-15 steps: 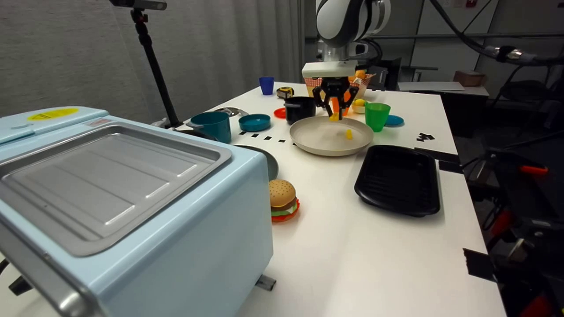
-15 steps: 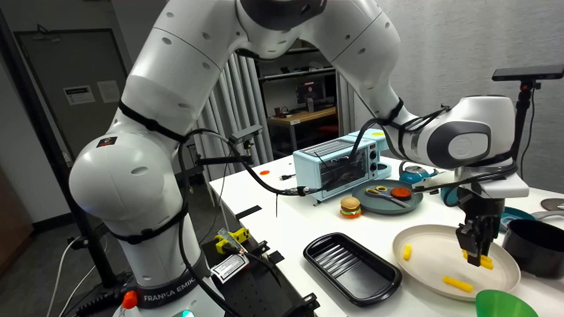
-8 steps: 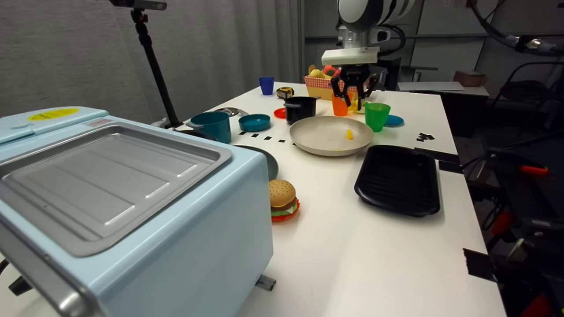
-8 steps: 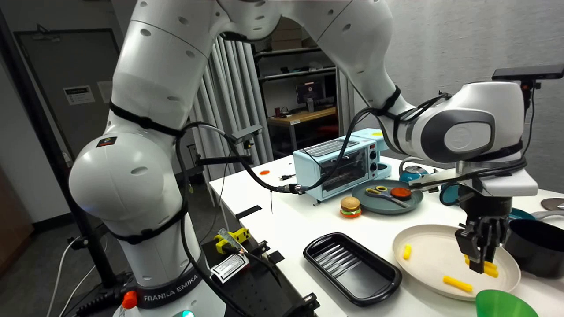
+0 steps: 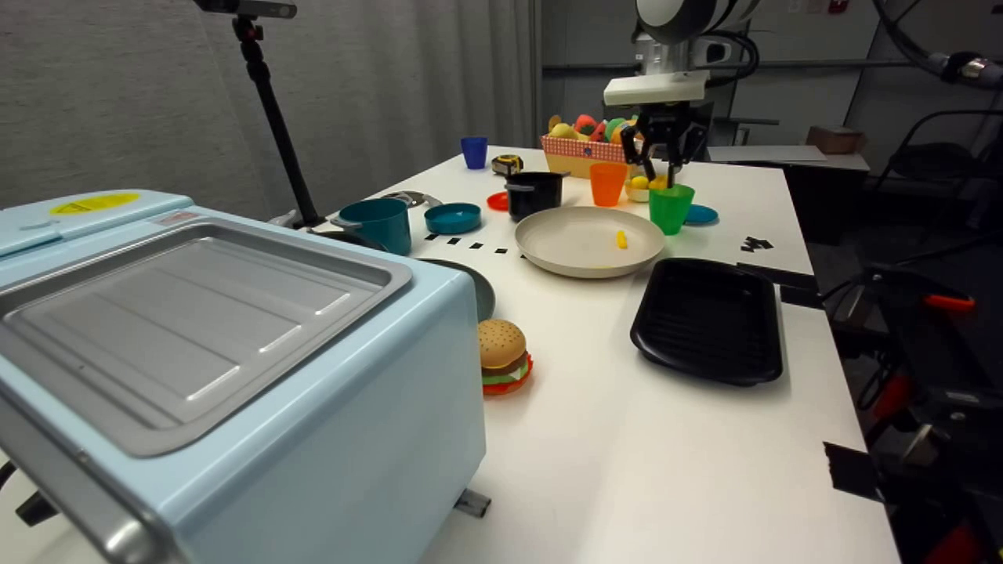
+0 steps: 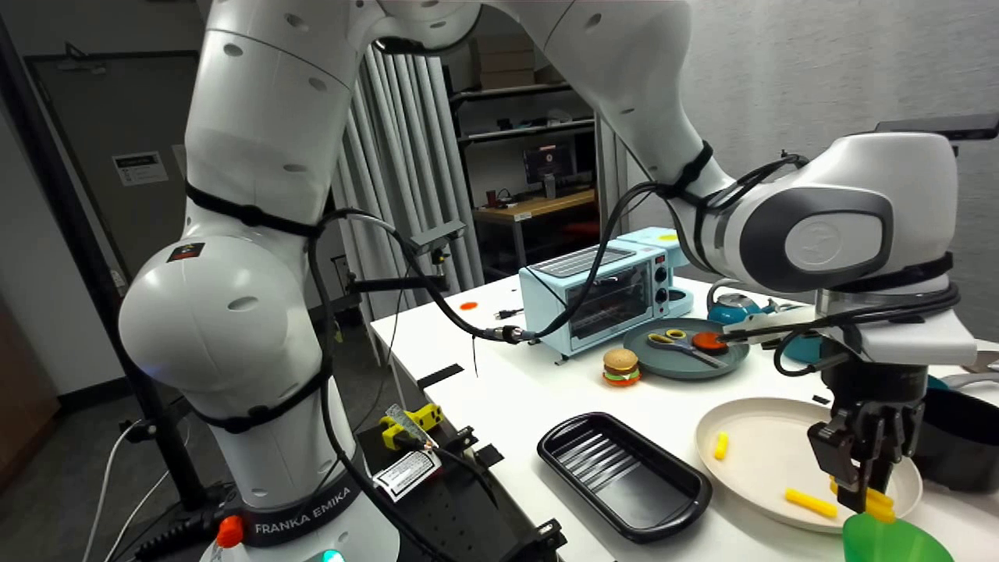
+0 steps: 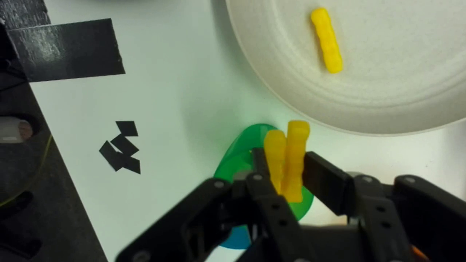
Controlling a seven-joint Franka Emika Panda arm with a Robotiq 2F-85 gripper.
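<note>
My gripper (image 7: 287, 166) is shut on two yellow sticks (image 7: 296, 160), pinched side by side between its black fingers. It hangs over the green cup (image 7: 238, 154), which shows beneath the sticks in the wrist view. Whether the sticks reach inside the rim cannot be told. In both exterior views the gripper (image 5: 662, 176) is just above the green cup (image 5: 670, 213). Beside the cup is a beige plate (image 6: 753, 437). Two loose yellow sticks lie on the plate, a longer stick (image 6: 812, 503) and a stick near its rim (image 6: 721, 446).
A black baking pan (image 5: 709, 317) lies near the plate. Around the cup stand an orange cup (image 5: 608, 185), a small blue dish (image 5: 703, 214) and a black pot (image 5: 526, 200). Farther off are a toy burger (image 6: 621, 367), a toaster oven (image 6: 593, 293) and a fruit basket (image 5: 584, 160).
The gripper has carried the yellow sticks from over the plate to above the green cup, staying shut on them throughout. The plate, cup and loose sticks have not moved.
</note>
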